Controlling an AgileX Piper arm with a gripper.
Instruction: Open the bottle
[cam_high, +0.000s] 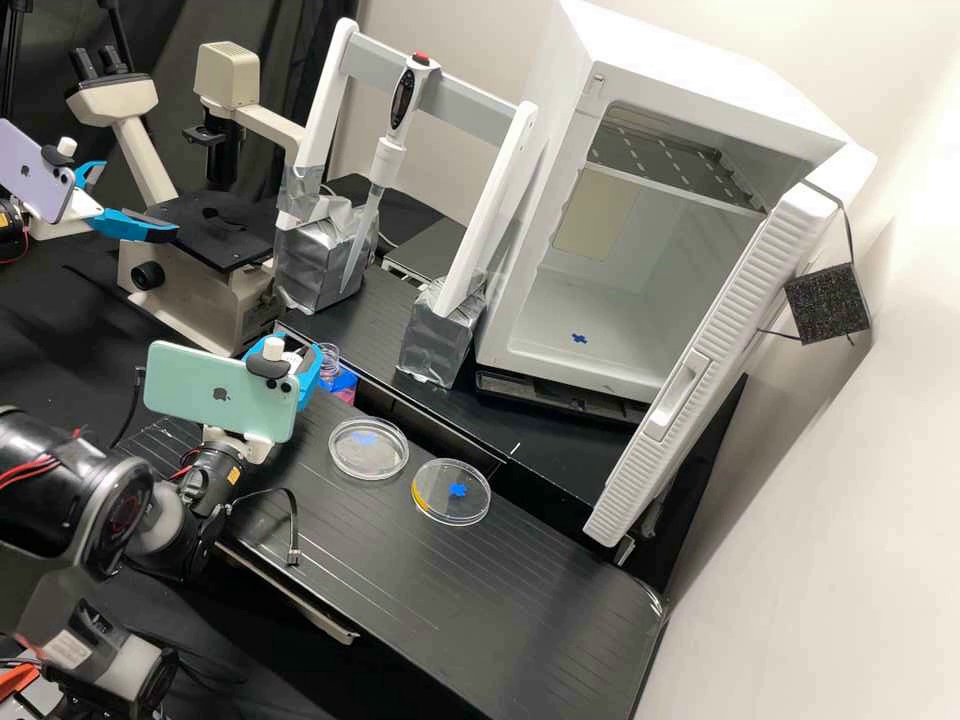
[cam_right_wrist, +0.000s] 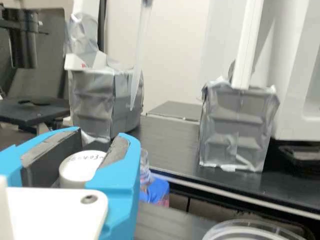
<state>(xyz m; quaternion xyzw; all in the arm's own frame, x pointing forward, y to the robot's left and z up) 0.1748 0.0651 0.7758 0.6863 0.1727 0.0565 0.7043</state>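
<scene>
The claw (cam_high: 304, 362), part-closed, grips a white cap (cam_right_wrist: 84, 168). In the high view the clear bottle (cam_high: 329, 357) sits uncapped at the claw's three o'clock, with two petri dishes (cam_high: 368, 462) (cam_high: 465, 508) on the desk (cam_high: 480, 600) toward the bottle's five o'clock.

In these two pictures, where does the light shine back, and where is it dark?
High view: thin glints along the rims of both dishes, dark shadow beneath the cabinet. Wrist view: soft highlights on the creased silver tape, bright top on the cap in the hand.
</scene>
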